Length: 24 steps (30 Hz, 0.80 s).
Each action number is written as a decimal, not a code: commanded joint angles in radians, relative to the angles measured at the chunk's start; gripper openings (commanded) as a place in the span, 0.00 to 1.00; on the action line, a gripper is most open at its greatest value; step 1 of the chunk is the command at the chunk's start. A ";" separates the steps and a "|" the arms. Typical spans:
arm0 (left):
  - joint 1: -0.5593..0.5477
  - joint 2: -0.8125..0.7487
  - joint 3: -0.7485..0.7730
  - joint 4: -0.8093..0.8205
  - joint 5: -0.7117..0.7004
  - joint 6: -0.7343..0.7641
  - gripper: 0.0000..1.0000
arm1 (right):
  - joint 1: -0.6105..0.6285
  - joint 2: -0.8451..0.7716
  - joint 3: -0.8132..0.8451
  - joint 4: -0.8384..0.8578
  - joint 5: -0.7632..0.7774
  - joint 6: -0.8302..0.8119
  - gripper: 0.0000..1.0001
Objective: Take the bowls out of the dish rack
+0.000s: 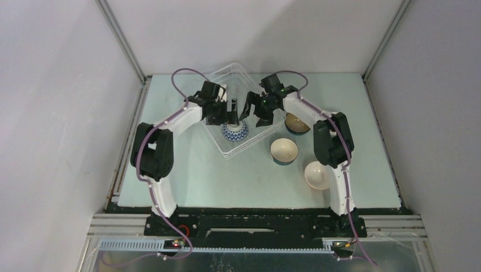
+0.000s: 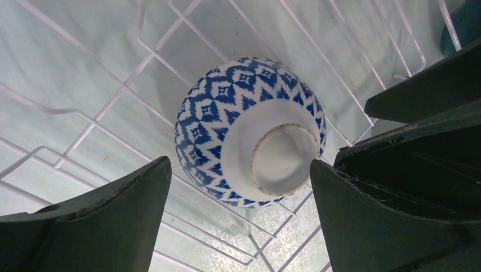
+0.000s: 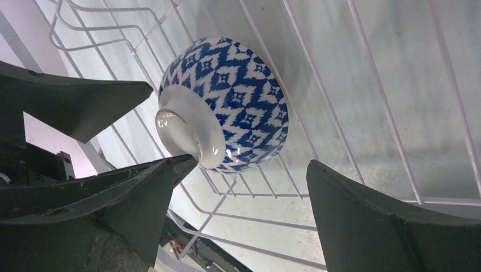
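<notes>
My left gripper point(image 1: 231, 111) stands spread wide, empty, over the blue-and-white bowl point(image 1: 235, 132), upturned in the dish rack point(image 1: 230, 148). My right gripper point(image 1: 249, 109) is also apart and empty. I judge pickup pending: lower one gripper astride it, close, lift clear.

The right arm point(image 1: 332, 141) hid part of the brown-lined bowl point(image 1: 296, 123), the blue-and-white bowl's point(image 2: 227, 113) inside faced away unseen, and a teal shape point(image 2: 465, 22) was clipped by the picture's corner.
</notes>
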 commanded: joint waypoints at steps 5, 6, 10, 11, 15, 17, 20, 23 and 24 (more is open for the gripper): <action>-0.004 -0.093 -0.076 0.059 0.008 0.014 1.00 | 0.025 0.063 0.027 0.116 -0.043 0.127 0.96; -0.004 -0.101 -0.089 0.073 0.013 0.006 1.00 | 0.026 0.071 0.030 0.125 -0.044 0.126 0.97; -0.004 -0.171 -0.169 0.157 0.029 -0.040 1.00 | 0.025 0.102 0.043 0.144 -0.057 0.133 0.97; -0.004 -0.190 -0.187 0.175 0.028 -0.053 1.00 | 0.025 0.107 0.046 0.146 -0.057 0.134 0.97; -0.004 -0.234 -0.238 0.223 0.048 -0.085 1.00 | 0.027 0.138 0.065 0.144 -0.055 0.129 0.99; -0.005 -0.221 -0.241 0.231 0.061 -0.090 1.00 | 0.031 0.153 0.084 0.129 -0.051 0.119 1.00; -0.005 -0.189 -0.234 0.209 0.029 -0.090 1.00 | 0.041 0.162 0.098 0.106 -0.034 0.102 1.00; -0.005 -0.157 -0.229 0.187 -0.014 -0.079 1.00 | 0.038 0.162 0.081 0.122 -0.067 0.113 1.00; -0.005 -0.143 -0.224 0.179 -0.022 -0.077 1.00 | 0.039 0.159 0.076 0.124 -0.063 0.114 1.00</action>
